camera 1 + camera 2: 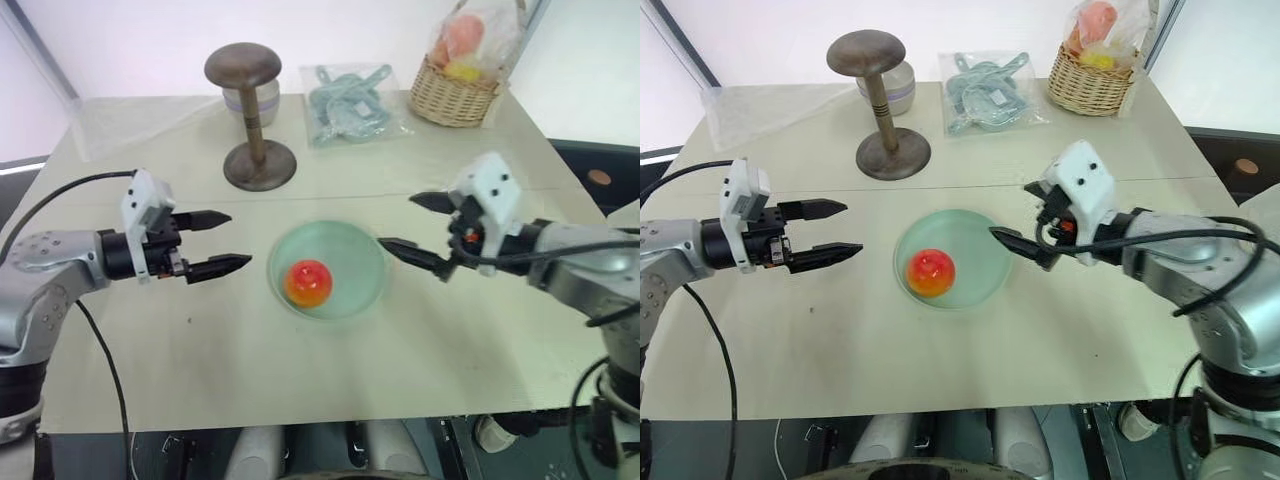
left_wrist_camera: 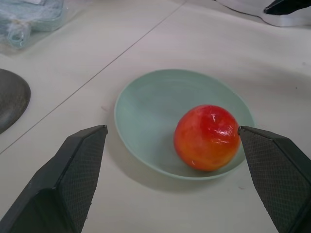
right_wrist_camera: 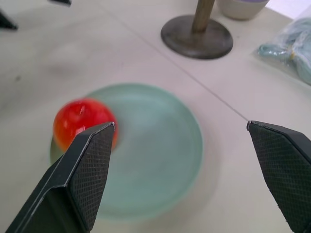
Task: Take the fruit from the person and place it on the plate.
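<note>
The glossy orange-red fruit (image 1: pixel 308 283) lies on the pale mint-green plate (image 1: pixel 355 255) at the table's middle, toward the plate's near left side. My left gripper (image 1: pixel 222 242) hovers open just left of the plate, pointing at it, nothing between its fingers. To the right of the plate my right gripper (image 1: pixel 412 228) is raised above the table, open and empty, its lower fingertip near the plate's right rim. Both wrist views show the fruit (image 2: pixel 207 137) resting in the plate (image 3: pixel 160 145), apart from the fingers. The person is out of view.
A brown wooden stand (image 1: pixel 256 120) rises behind the plate. Next to it lie a clear bag of pale blue-green items (image 1: pixel 350 100) and a folded plastic sheet (image 1: pixel 140 120). A wicker basket (image 1: pixel 455 95) with wrapped fruits sits at the back right corner.
</note>
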Robot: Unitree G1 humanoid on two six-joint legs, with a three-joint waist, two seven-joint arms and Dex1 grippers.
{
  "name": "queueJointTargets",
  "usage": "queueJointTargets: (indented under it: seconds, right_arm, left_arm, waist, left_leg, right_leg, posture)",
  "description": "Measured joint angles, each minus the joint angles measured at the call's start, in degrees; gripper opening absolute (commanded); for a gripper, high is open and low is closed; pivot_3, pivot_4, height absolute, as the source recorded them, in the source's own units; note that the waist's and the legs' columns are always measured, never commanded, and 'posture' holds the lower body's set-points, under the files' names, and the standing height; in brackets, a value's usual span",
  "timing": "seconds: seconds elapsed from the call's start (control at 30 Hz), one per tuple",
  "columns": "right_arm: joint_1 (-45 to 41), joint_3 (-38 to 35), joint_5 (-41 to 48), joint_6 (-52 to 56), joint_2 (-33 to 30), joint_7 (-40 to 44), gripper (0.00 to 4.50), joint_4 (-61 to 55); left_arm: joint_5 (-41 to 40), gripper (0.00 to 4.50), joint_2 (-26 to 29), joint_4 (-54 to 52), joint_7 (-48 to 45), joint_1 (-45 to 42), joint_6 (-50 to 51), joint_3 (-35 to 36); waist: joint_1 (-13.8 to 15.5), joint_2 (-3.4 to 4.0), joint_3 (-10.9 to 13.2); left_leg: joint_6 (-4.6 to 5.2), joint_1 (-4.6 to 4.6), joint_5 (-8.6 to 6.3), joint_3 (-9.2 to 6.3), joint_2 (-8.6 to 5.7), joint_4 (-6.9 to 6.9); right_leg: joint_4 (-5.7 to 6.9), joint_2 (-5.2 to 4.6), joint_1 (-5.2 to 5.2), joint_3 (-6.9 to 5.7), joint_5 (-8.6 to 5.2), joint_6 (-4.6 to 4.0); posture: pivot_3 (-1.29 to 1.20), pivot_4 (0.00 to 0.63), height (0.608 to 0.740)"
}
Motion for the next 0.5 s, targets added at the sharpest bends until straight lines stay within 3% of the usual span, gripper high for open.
queueJointTargets:
  seconds: [0.2,0.5]
  right_arm:
    - [8.89,-6.36,-0.52,-5.10,-6.20,5.85,4.45,-0.74]
    - [15.35,-8.01,-1.02,-8.64,-7.13,6.93,4.45,-3.23]
  left_arm:
    - [1.17,4.50,0.78,0.52,-2.08,-0.17,-1.20,-0.22]
    - [1.63,4.50,0.98,0.53,-3.86,-0.18,-1.36,-0.28]
  waist:
    - [0.08,0.00,0.00]
    - [0.08,0.00,0.00]
  left_leg:
    - [0.00,0.00,0.00,0.01,0.00,0.00]
    - [0.00,0.02,0.00,0.01,0.02,0.03]
  right_leg:
    - [0.00,0.00,0.01,0.01,0.00,0.01]
    - [0.03,0.01,0.03,0.02,0.00,0.01]
  posture:
    - [0.00,0.150,0.740]
    - [0.00,0.150,0.740]
